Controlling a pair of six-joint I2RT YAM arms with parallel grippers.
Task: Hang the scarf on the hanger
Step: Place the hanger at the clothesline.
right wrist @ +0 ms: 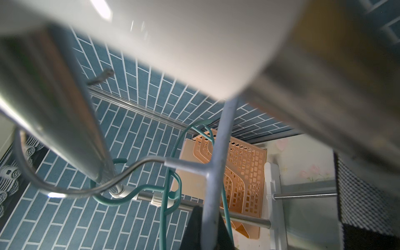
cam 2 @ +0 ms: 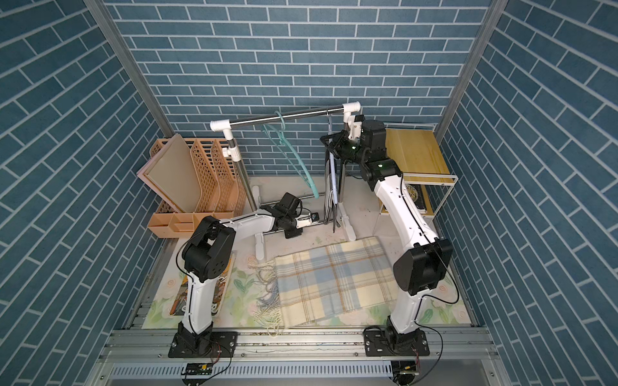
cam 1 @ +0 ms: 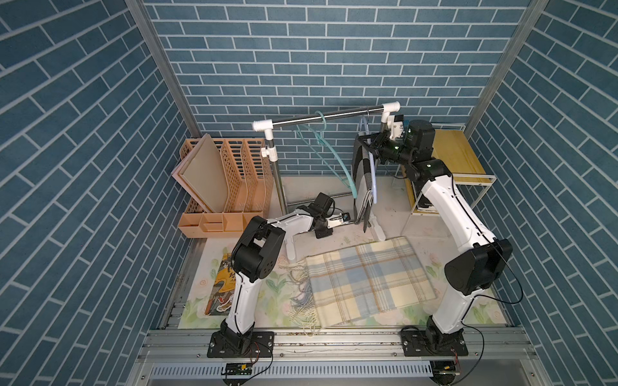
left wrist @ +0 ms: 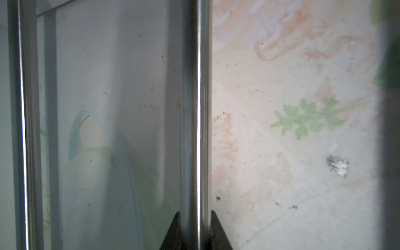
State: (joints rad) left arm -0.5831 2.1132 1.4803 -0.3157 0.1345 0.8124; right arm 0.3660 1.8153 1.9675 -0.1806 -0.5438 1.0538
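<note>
A grey and black checked scarf [cam 1: 362,173] [cam 2: 334,204] [right wrist: 363,194] is draped over a pale lilac hanger [cam 1: 374,187] [cam 2: 332,173] [right wrist: 218,162]. The hanger's wire hook [right wrist: 108,186] curls round the clothes rail [cam 1: 327,117] near its right end. My right gripper [cam 1: 374,144] [cam 2: 334,143] [right wrist: 208,214] is shut on the hanger's bar just beside the scarf's top. My left gripper [cam 1: 347,219] [cam 2: 317,217] [left wrist: 195,216] is low down, shut on the rack's lower metal bar [left wrist: 195,108]. A folded yellow and blue plaid scarf [cam 1: 368,284] [cam 2: 331,280] lies on the mat.
A bare teal hanger [cam 1: 334,160] [right wrist: 171,194] hangs mid-rail. An orange file organiser [cam 1: 227,180] stands at the back left. A yellow-topped wire side table [cam 1: 454,157] stands behind my right arm. A picture book [cam 1: 220,287] lies under my left arm.
</note>
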